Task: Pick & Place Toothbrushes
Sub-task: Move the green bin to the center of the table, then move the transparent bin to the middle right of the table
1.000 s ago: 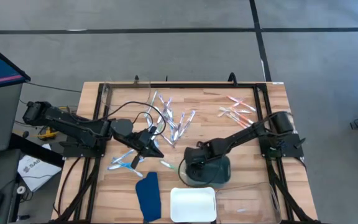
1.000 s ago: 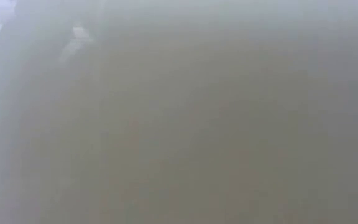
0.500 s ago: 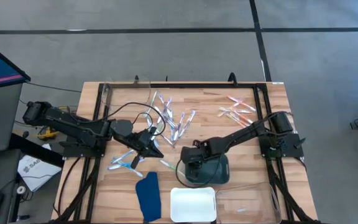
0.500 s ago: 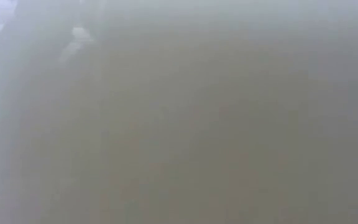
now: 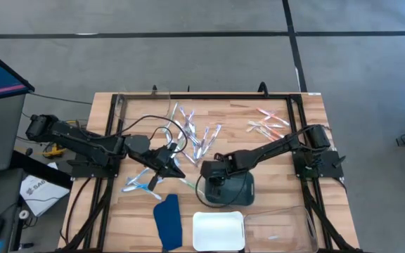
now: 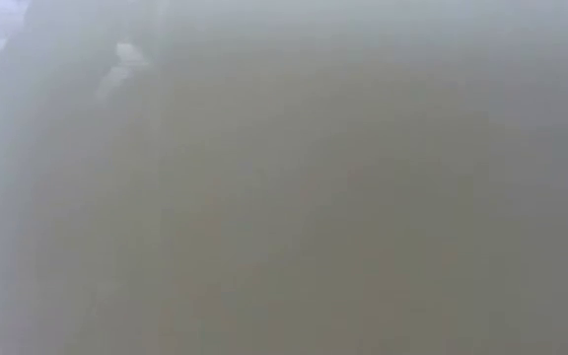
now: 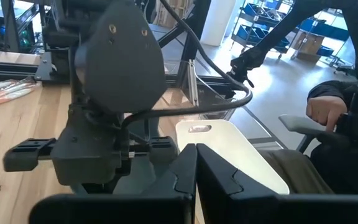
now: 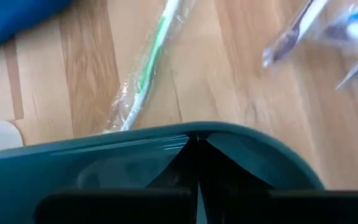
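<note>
Wrapped toothbrushes lie flat on the wooden table: a mixed heap (image 5: 192, 137), pink ones (image 5: 269, 123), blue ones (image 5: 139, 181), and a green one (image 5: 188, 185) (image 8: 145, 74) just left of the dark teal tray (image 5: 229, 191). My right gripper (image 5: 209, 184) (image 8: 197, 144) is shut inside that tray at its left wall. My left gripper (image 5: 173, 169) (image 7: 196, 158) is shut between the heap and the blue toothbrushes, level and pointing at the right arm; I see nothing between its fingers. The low view shows only a blur. My right gripper has its shut fingertips (image 8: 185, 158) against the inside of the teal tray's left wall, just under the rim (image 8: 197, 132). It comes slanting down from the table's right. The tray lies flat on the table. I cannot tell whether the fingers pinch any of it.
A white tray (image 5: 218, 230) (image 7: 229, 143), a dark blue flat piece (image 5: 167, 219) and a clear tray (image 5: 276, 228) sit along the near edge. A black frame (image 5: 209, 95) borders the table. A person's hand (image 7: 325, 112) shows beyond the table in the left wrist view.
My right gripper has moved toward the table's left and slightly toward the far edge, staying shut. The teal tray has slid along the table with it, closer to the green toothbrush.
</note>
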Robot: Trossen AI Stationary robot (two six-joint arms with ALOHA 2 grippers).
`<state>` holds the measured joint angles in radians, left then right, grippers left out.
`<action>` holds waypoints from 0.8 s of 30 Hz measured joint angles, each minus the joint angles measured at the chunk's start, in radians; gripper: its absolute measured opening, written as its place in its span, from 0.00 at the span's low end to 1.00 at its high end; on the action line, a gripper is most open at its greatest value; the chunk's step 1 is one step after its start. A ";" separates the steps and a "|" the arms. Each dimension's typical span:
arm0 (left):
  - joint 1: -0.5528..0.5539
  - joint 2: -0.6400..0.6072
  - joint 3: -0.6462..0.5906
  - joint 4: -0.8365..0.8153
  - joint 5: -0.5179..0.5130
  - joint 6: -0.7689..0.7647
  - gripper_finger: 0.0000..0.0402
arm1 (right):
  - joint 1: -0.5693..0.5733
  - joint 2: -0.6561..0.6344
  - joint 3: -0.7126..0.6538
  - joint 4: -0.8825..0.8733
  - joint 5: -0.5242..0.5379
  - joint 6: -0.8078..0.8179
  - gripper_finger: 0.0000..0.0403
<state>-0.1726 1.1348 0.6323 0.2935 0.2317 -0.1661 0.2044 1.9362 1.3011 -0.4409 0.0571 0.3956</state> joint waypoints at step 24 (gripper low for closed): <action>0.000 0.000 0.000 -0.006 0.000 -0.004 0.00 | 0.113 -0.248 0.039 -0.500 0.134 0.119 0.00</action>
<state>-0.1726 1.1347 0.6319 0.2878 0.2317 -0.1703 0.3175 1.6878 1.3399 -0.9408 0.1916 0.5145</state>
